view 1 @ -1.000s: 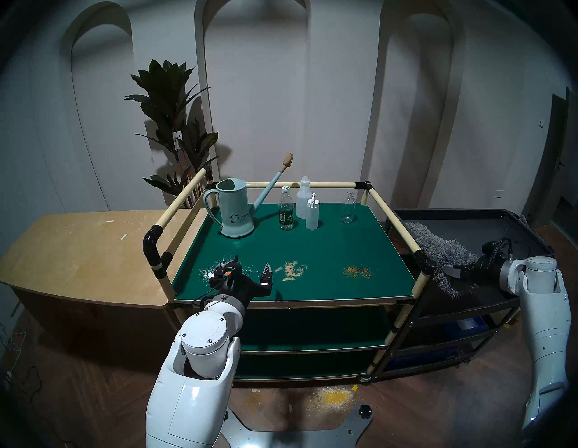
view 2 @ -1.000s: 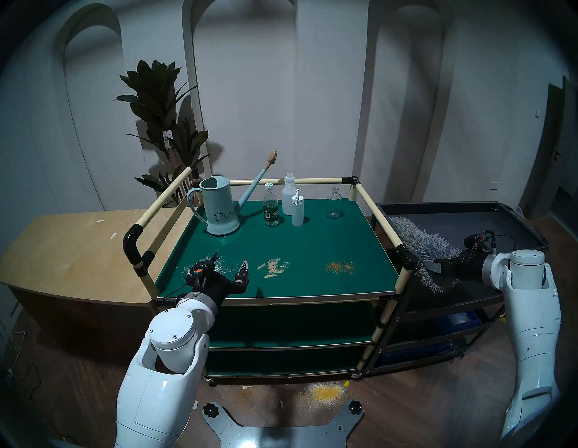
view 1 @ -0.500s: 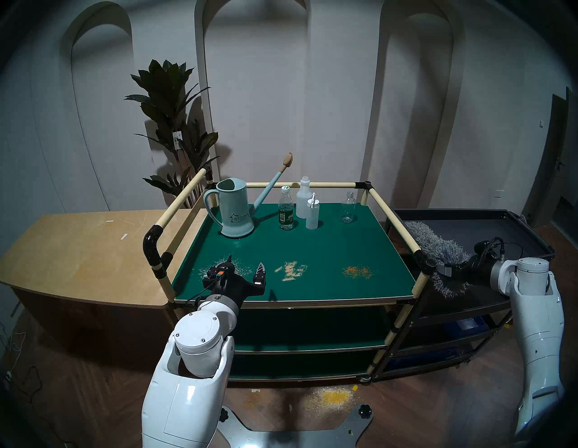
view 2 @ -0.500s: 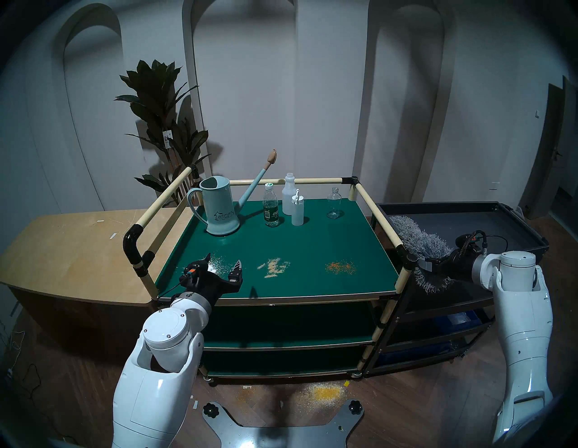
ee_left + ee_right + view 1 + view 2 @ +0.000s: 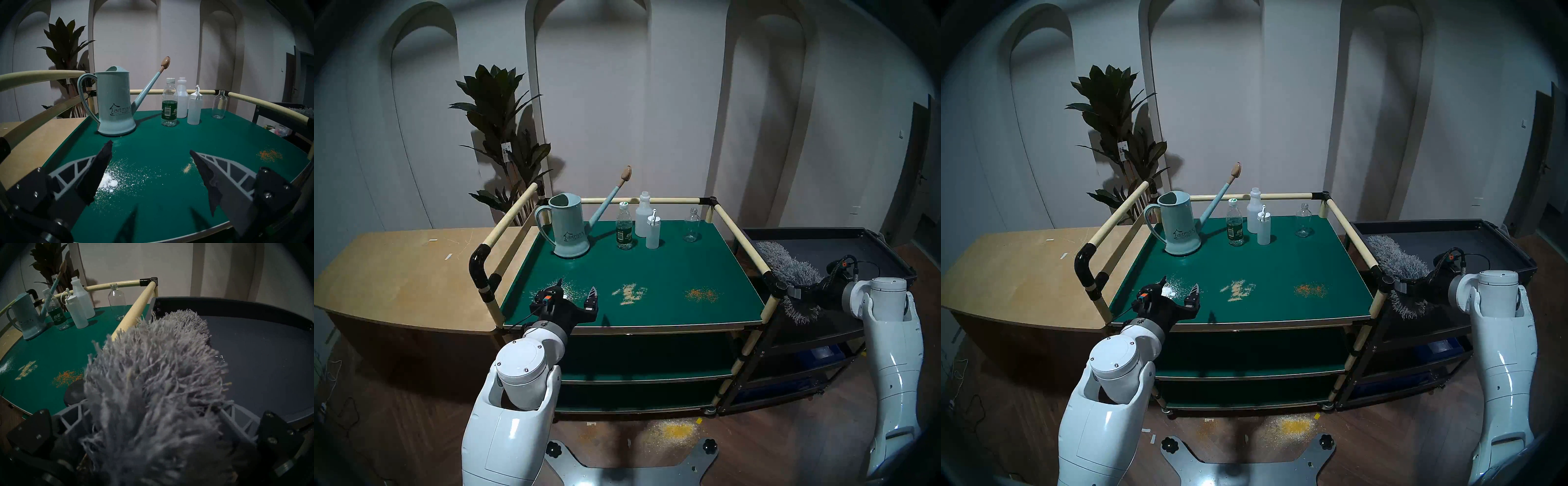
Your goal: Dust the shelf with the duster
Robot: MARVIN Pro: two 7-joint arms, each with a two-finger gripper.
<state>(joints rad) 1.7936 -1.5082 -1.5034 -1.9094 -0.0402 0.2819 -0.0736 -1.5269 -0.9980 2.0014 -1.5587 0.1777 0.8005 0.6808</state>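
Looking through the head views first, I see the duster lying on the black tray cart, just right of the shelf and its cream side rail. My right claw sits at the duster's near end, fingers spread on either side of the fluffy head. Whether it has a hold yet I cannot tell from here. Three spills lie on the shelf's green top board: white powder, beige crumbs and orange grains.

From the left wrist, my left claw hangs released and empty over the white powder, near the shelf's front edge.

From the right wrist, grey strands fill the gap between the fingers and hide any handle. The claw stands wide around the pile. I cannot tell whether it presses on anything firm.

My judgement: the duster is light and very soft, so a grip on the strands alone would squash and slip. I would take hold low, at the stiff core or handle on the near end.
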